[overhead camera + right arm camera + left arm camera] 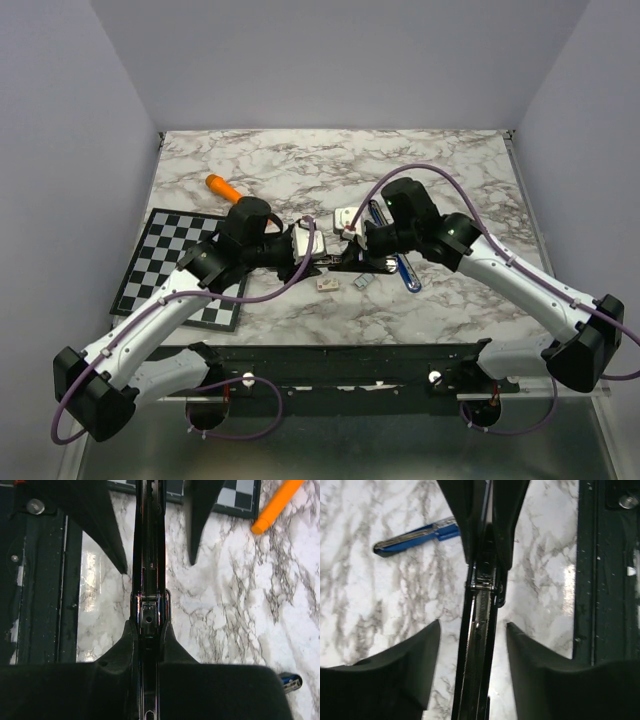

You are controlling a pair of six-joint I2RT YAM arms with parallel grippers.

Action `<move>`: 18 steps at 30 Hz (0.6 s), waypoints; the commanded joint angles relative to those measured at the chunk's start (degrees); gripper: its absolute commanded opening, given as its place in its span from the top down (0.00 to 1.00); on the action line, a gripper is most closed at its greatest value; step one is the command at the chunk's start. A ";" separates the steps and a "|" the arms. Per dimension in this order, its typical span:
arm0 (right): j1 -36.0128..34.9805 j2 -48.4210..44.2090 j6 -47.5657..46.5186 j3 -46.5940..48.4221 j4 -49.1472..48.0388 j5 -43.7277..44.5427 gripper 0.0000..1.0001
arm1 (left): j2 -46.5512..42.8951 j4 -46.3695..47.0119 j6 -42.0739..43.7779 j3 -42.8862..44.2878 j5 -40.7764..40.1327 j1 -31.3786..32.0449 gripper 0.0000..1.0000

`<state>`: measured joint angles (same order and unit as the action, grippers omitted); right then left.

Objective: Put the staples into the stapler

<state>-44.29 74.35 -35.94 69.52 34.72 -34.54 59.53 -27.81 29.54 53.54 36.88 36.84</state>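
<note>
Top camera sits high behind the arm bases, looking forward and down over the whole white grey-veined marble table (330, 160). Both wrist cameras hang very close above the long black metal stapler (481, 610) — the left one facing rightward, the right one facing leftward toward the black-and-white checkered mat (235, 489). All three views share that stapler.

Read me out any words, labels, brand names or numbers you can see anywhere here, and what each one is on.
No text can be read in any view.
Any print on the small box is too small to read.
No lettering shows on the stapler, checkerboard, orange marker or blue tool.
</note>
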 commanded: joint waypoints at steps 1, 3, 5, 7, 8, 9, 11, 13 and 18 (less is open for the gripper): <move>-0.09 -1.39 2.98 -0.87 0.61 7.11 0.99 | -4.76 9.17 -0.88 0.08 -6.44 -1.15 0.28; 0.35 -2.27 3.68 -2.19 0.00 11.24 0.99 | -6.43 13.72 -3.25 -2.20 -11.11 -1.77 0.20; 2.18 -2.80 6.66 -3.15 -1.05 15.10 0.99 | -8.98 15.94 -4.31 -4.39 -17.42 -2.30 0.06; 5.60 -3.59 10.79 -4.56 -3.16 16.61 0.99 | -10.83 19.71 -8.25 -5.81 -22.71 -2.56 0.01; 6.93 -3.94 12.46 -5.09 -4.12 18.53 0.99 | -12.75 20.86 -9.31 -7.29 -27.52 -2.65 0.01; 8.33 -4.73 13.87 -6.48 -6.31 19.24 0.99 | -13.64 22.70 -10.46 -8.18 -29.65 -2.74 0.01; 12.38 -5.52 18.00 -8.07 -8.87 22.22 0.99 | -16.45 24.29 -13.88 -10.63 -34.40 -2.74 0.01; 16.41 -6.05 21.77 -10.00 -12.74 24.08 0.99 | -18.21 26.31 -16.69 -12.40 -42.04 -2.74 0.01; 22.13 -2.02 24.95 -10.28 -15.81 31.73 0.99 | -23.57 29.29 -26.45 -20.04 -54.61 -2.83 0.01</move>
<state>-25.21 70.89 -16.64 59.24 27.20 -10.68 39.20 -3.40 13.19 38.52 -1.80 34.46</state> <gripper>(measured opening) 0.182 0.989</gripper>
